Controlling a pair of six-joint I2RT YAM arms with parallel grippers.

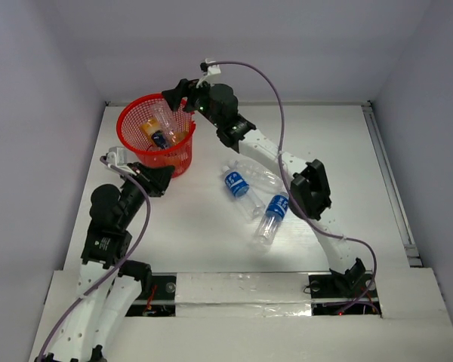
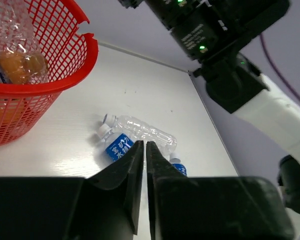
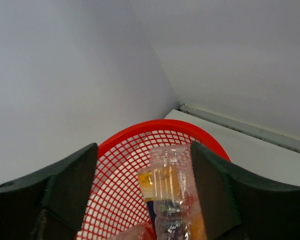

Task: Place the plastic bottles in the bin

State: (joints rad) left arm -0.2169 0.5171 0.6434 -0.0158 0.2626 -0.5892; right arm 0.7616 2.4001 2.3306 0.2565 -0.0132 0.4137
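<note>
The red mesh bin (image 1: 140,113) stands at the far left and holds an orange bottle (image 1: 151,133) and a clear bottle (image 3: 172,192). My right gripper (image 1: 176,99) hovers over the bin's far rim, open; in the right wrist view (image 3: 144,146) the clear bottle lies below, between the spread fingers (image 3: 70,180). Three bottles lie mid-table: a blue-labelled one (image 1: 238,187), a clear one (image 1: 261,175) and another blue-labelled one (image 1: 272,216). My left gripper (image 1: 168,178) is shut and empty beside the bin's base, and in the left wrist view (image 2: 145,146) it points toward those bottles (image 2: 119,146).
The bin's rim (image 2: 65,82) fills the left of the left wrist view, with the right arm (image 2: 230,75) overhead. White walls enclose the table on the far, left and right sides. A metal rail (image 1: 389,181) runs along the right edge.
</note>
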